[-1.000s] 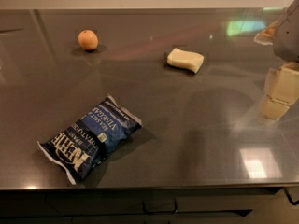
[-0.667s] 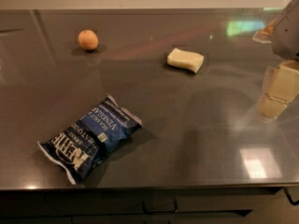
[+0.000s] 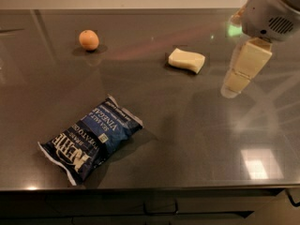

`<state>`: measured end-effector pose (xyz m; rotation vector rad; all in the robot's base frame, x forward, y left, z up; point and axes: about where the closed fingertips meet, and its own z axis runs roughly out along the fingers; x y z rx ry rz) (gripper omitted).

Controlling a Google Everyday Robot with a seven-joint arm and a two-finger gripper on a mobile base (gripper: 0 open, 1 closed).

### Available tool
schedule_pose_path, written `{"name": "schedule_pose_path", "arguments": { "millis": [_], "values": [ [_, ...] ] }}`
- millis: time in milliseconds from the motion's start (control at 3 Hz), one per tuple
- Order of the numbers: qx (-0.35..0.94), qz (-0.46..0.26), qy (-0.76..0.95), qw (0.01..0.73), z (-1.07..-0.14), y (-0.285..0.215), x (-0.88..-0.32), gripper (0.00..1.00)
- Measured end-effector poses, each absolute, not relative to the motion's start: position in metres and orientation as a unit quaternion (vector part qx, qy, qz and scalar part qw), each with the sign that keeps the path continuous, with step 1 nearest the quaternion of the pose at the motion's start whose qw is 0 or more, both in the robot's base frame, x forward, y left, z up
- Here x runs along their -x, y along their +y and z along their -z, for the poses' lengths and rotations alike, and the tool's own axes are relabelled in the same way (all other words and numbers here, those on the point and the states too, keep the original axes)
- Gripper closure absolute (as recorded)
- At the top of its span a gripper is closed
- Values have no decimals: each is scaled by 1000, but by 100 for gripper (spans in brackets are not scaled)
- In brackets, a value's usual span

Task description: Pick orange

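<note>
The gripper (image 3: pixel 236 82) hangs at the right side of the view, over the table (image 3: pixel 197 144). Its pale, segmented body slants down and to the left from the white arm (image 3: pixel 268 12), which enters at the top right corner. Whether the gripper is open or closed I cannot tell. Its lower end is well above the dark, glossy tabletop, where a faint reflection of it shows; it does not touch the surface.

The orange (image 3: pixel 88 40) sits on the table at the far left, well apart from the gripper, with nothing touching it. It is small and round, and a soft shadow lies under it.

Between the orange and the gripper (nearer the gripper) lies the sponge (image 3: pixel 186 60), a pale yellow block resting flat on the table. It is apart from both.

Toward the near edge, left of centre, a bag (image 3: pixel 91 138) of chips lies flat and turned at an angle, one corner pointing at the near left. It is dark blue with white lettering, and it is much bigger than the orange and well apart from it.
</note>
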<state>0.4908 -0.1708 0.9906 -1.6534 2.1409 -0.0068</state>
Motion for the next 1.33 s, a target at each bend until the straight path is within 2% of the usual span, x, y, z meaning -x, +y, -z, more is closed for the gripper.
{"name": "schedule_pose_path", "arguments": {
  "millis": [667, 1333],
  "values": [
    [593, -29, 765, 249, -983, -111, -560, 0],
    [565, -85, 771, 281, -943, -28, -668, 0]
  ]
}}
